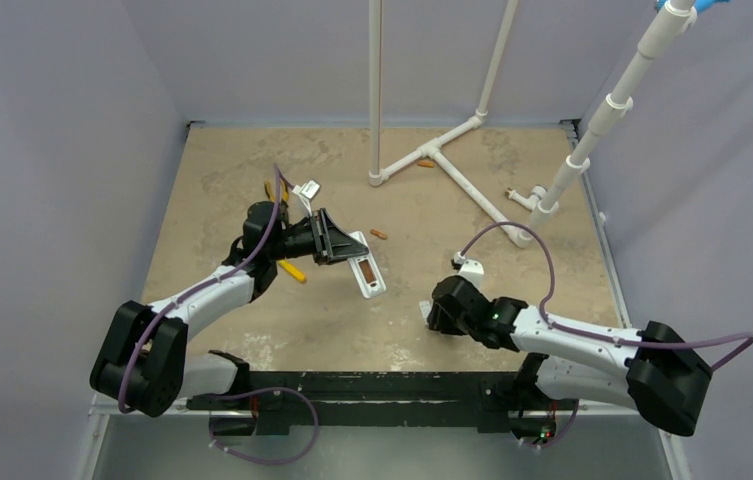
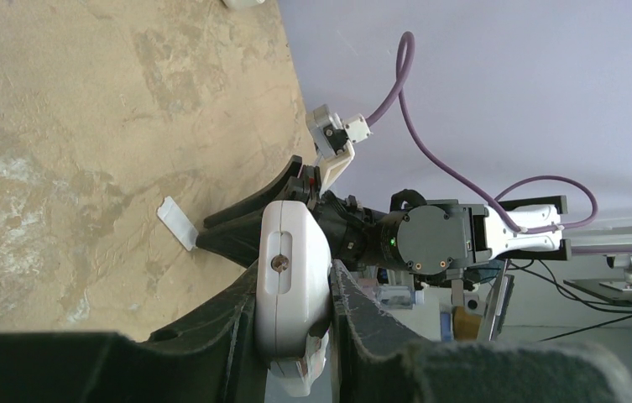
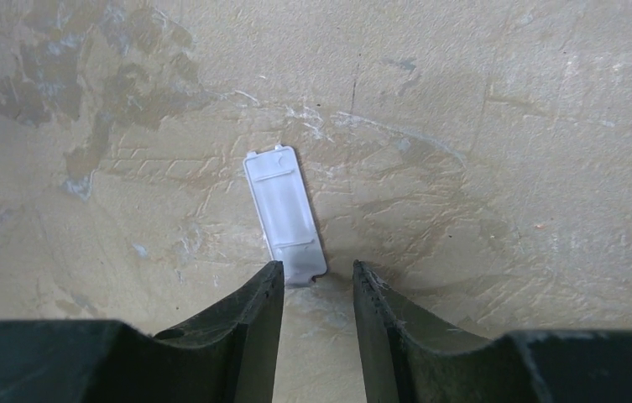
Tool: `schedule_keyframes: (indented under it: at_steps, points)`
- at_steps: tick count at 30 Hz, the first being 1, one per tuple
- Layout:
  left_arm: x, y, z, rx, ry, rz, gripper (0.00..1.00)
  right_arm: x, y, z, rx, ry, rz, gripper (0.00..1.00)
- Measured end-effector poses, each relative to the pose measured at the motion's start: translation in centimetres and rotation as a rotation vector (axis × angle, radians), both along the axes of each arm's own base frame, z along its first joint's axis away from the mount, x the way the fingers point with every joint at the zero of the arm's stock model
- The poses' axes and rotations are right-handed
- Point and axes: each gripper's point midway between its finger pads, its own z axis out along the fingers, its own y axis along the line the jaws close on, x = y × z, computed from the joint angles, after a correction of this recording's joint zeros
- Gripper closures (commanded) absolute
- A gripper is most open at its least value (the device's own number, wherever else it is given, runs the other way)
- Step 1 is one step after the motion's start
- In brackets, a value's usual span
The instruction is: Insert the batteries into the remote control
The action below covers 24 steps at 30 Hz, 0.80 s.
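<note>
Lavender walls (image 1: 52, 150) close the tan table (image 1: 212, 160) on three sides, and a white pipe frame (image 1: 452, 172) crowds the far right. The left gripper (image 1: 344, 243) is clenched on the remote control (image 1: 367, 270), recess up. Well apart, the right gripper (image 3: 316, 277) hangs released over the cover plate (image 3: 283, 210). Loose batteries (image 1: 380, 234) lie beyond. Yellow handles (image 1: 293, 270) are mostly hidden behind the left arm.

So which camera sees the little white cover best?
Right wrist view: the cover lies flat, big and clear, at the fingers. Left wrist shows it small and far off; the top view shows barely a sliver.
</note>
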Motion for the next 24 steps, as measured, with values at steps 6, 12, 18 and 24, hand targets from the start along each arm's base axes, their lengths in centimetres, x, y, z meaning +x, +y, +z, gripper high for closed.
schedule_keyframes:
  at_steps: [6,12,18,24]
  points:
    - [0.00,0.00,0.00,0.000,0.000,0.000,1.00,0.24,0.66,0.06,0.029,0.002,0.016,0.66]
    - [0.00,0.00,0.00,0.000,0.000,0.000,1.00,0.40,0.80,-0.17,-0.015,0.022,0.030,0.67]
    - [0.01,0.00,0.02,0.000,-0.001,0.000,1.00,0.56,0.65,-0.31,-0.087,0.047,0.052,0.71]
    - [0.06,-0.02,0.18,-0.004,-0.010,0.000,1.00,0.54,0.62,-0.63,-0.125,0.065,0.070,0.71]
